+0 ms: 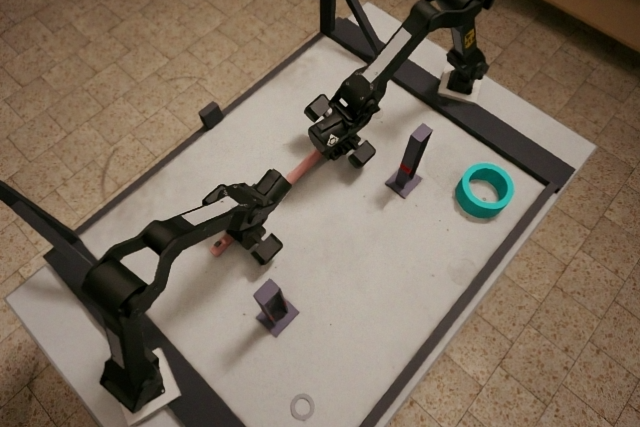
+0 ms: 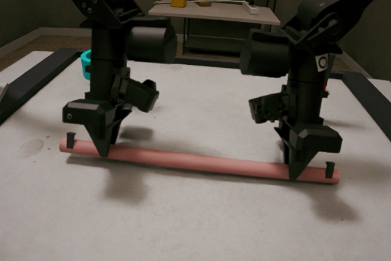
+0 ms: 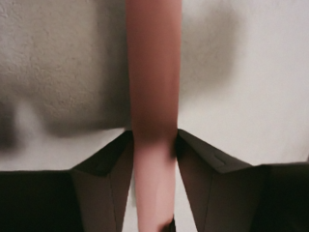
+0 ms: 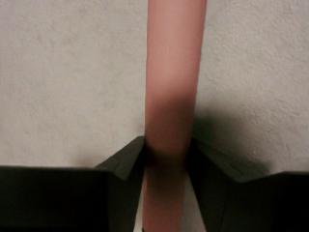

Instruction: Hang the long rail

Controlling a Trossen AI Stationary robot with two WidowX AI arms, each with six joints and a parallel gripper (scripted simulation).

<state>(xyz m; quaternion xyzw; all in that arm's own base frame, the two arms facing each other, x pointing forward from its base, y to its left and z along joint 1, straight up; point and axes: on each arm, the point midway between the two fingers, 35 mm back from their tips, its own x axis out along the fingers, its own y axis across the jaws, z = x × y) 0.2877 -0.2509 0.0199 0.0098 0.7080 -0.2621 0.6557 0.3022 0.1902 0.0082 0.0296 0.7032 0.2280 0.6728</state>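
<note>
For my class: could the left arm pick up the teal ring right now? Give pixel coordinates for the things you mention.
Probably not as things stand: the left gripper (image 1: 330, 147) (image 2: 109, 152) (image 3: 154, 136) is shut on the pink rail (image 1: 303, 166) (image 2: 195, 161) (image 3: 154, 72) (image 4: 170, 72). A post (image 1: 412, 153) also stands roughly between it and the teal ring (image 1: 469, 202) (image 2: 85, 64).

Matt, smooth plastic-looking pink rail (image 1: 303, 166) (image 2: 189, 161) (image 3: 154, 72) (image 4: 173, 58); glossier, plastic-looking teal ring (image 1: 469, 200) (image 2: 84, 68).
</note>
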